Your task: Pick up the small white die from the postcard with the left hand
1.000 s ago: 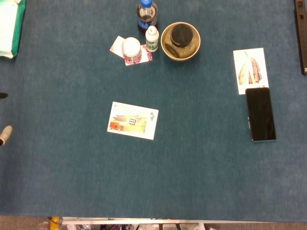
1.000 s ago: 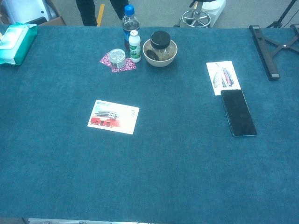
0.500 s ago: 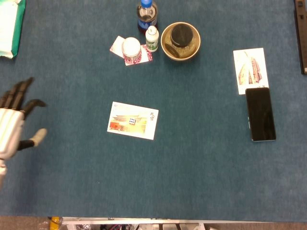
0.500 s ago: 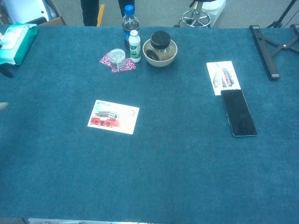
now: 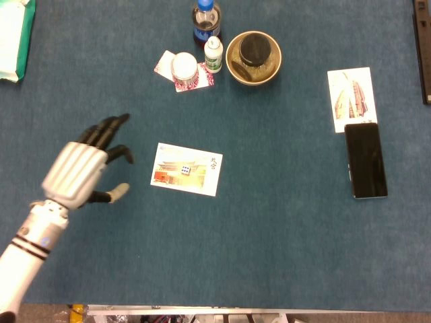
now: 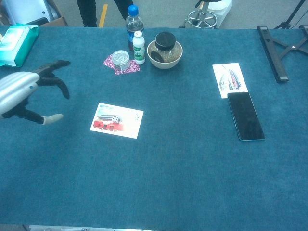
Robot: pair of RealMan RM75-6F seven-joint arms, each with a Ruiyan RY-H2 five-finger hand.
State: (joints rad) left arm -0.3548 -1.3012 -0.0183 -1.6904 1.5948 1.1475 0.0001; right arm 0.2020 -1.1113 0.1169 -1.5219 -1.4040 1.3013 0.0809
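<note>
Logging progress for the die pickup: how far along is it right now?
Done: nothing is grasped. In hand: the left hand is over the table with fingers spread, holding nothing, left of the postcard. Left: reach the small white die sitting on the postcard, pinch it and lift.

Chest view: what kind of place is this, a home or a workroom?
Probably a lab or workroom, not a home. A table covered in blue felt carries staged props, such as a postcard with a die; behind it, a bare floor shows a stool base and a person's legs.
</note>
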